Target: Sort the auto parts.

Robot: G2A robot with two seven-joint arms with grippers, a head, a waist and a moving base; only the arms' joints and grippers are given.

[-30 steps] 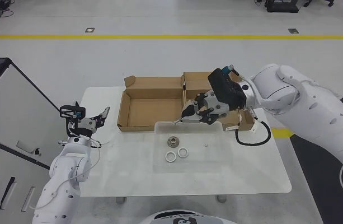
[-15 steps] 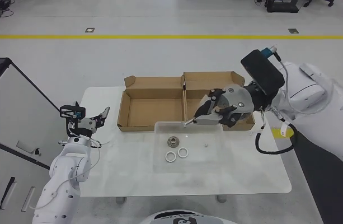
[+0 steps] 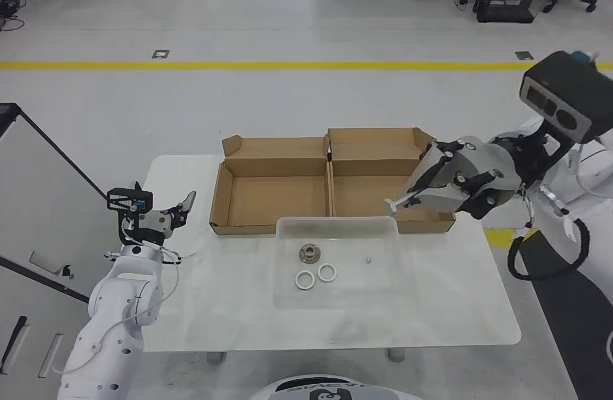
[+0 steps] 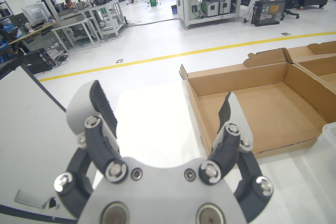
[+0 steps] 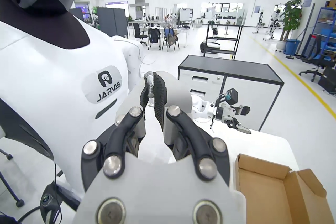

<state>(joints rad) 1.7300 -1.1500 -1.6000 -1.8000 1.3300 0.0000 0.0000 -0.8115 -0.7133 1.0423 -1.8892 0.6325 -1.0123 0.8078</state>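
Observation:
My right gripper [image 3: 395,205] hangs over the front right part of the right cardboard box [image 3: 371,160], shut on a small metal bolt [image 3: 390,207]. In the right wrist view the bolt [image 5: 150,86] sits upright between the black pads of that gripper [image 5: 151,89]. A clear tray [image 3: 336,221] in front of the boxes holds a metal bushing [image 3: 309,252], two white rings [image 3: 305,280] [image 3: 328,272] and a tiny part [image 3: 369,262]. My left gripper [image 3: 176,211] stands open and empty at the table's left edge, beside the left box [image 3: 271,200].
The two open boxes stand side by side at the back of the white table [image 3: 436,300]. In the left wrist view the left gripper [image 4: 164,107] faces the left box [image 4: 262,109], which is bare inside. A dark-topped cabinet [image 3: 26,190] stands left of the table.
My right arm has swung to the right with the bolt, from above the tray's back edge to over the right box. The left arm has kept still.

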